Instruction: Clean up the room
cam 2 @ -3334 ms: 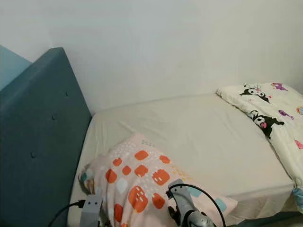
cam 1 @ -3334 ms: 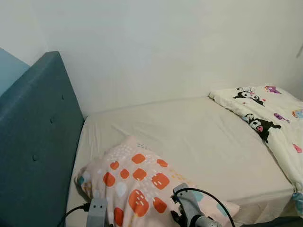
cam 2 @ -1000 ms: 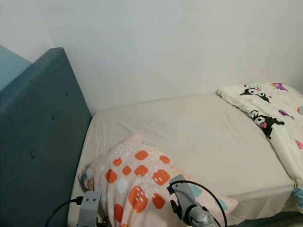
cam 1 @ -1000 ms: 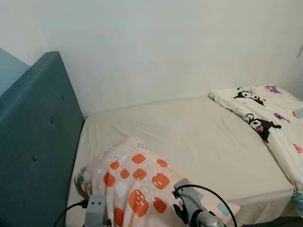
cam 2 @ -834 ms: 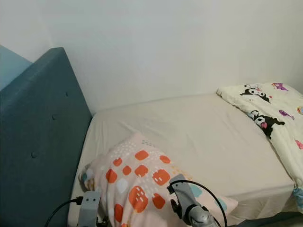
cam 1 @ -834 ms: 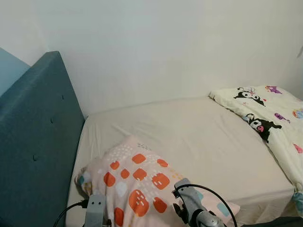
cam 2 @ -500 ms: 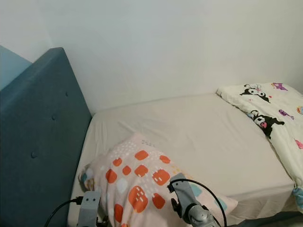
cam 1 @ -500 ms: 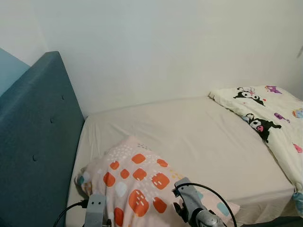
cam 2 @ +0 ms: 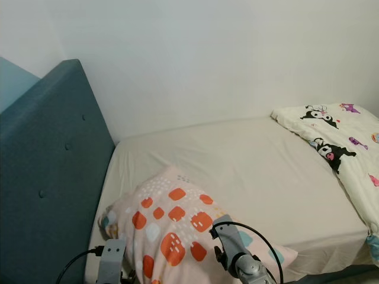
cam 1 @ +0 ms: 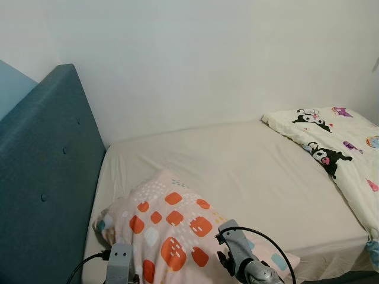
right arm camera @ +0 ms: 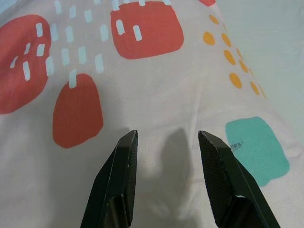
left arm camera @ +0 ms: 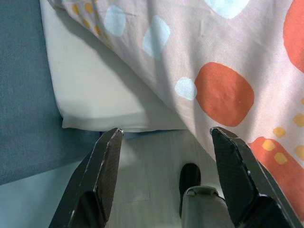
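A pink pillow (cam 1: pixel 172 222) with orange, white and teal patches lies on the near left part of the bed, close to the headboard. In the right wrist view my right gripper (right arm camera: pixel 168 135) is open just above the pillow (right arm camera: pixel 142 95), its fingers apart over the fabric with nothing between them. In the left wrist view my left gripper (left arm camera: pixel 167 132) is open at the pillow's (left arm camera: pixel 228 85) near edge, over the mattress corner and the floor. Both silver wrists show at the bottom of the eye views, the left wrist (cam 1: pixel 120 263) and the right wrist (cam 1: pixel 238 255).
The bed has a beige sheet (cam 1: pixel 237 160) and a teal padded headboard (cam 1: pixel 41 177) on the left. A white quilt with cartoon prints (cam 1: pixel 337 148) is bunched at the right end. A white wall runs behind the bed. Pale floor (left arm camera: pixel 152 161) lies under the left gripper.
My right wrist has shifted slightly higher over the pillow. The pillow, quilt and left arm look the same.
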`<state>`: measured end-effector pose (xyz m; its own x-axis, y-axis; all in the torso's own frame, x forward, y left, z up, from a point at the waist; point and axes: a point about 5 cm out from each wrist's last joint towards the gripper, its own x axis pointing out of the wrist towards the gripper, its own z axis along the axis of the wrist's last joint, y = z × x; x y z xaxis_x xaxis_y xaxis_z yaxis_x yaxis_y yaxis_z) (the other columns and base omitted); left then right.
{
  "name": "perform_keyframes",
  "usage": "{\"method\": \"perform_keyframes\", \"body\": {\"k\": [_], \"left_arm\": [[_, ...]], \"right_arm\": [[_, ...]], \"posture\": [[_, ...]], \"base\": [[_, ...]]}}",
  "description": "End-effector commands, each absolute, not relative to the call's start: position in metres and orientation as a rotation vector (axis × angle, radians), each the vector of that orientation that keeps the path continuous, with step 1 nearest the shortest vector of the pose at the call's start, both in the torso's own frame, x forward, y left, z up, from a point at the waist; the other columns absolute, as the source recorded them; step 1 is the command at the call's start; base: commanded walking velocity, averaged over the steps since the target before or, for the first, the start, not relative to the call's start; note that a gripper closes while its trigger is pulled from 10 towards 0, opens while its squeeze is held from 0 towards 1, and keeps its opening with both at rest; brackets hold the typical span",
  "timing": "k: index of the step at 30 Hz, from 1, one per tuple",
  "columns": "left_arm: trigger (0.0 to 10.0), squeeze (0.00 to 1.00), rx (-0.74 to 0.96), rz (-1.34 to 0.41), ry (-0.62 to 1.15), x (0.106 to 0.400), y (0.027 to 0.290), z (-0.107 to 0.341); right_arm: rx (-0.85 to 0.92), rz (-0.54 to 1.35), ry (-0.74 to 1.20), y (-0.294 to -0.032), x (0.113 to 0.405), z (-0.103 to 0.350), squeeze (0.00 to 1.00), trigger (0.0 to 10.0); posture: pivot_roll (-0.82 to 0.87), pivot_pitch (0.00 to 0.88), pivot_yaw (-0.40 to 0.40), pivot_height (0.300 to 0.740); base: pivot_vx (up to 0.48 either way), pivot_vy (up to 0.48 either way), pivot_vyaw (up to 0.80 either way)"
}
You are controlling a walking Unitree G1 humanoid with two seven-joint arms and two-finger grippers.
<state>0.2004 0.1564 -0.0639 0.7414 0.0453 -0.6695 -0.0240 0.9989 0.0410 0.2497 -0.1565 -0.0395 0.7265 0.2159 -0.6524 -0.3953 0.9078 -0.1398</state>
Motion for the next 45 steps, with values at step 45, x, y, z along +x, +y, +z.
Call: {"method": "perform_keyframes", "body": {"k": [45], "left_arm": [[10.0,0.0,0.046,0.039,0.734,0.2029,0.1599,-0.0625]], "right_arm": [[-0.275,0.348,0.689,-0.1551,0.2505,-0.0398,0.0,10.0]], "posture": [[-0.12,0.0,0.002,0.74]], "base": [[0.0,0.0,0.0]]}}
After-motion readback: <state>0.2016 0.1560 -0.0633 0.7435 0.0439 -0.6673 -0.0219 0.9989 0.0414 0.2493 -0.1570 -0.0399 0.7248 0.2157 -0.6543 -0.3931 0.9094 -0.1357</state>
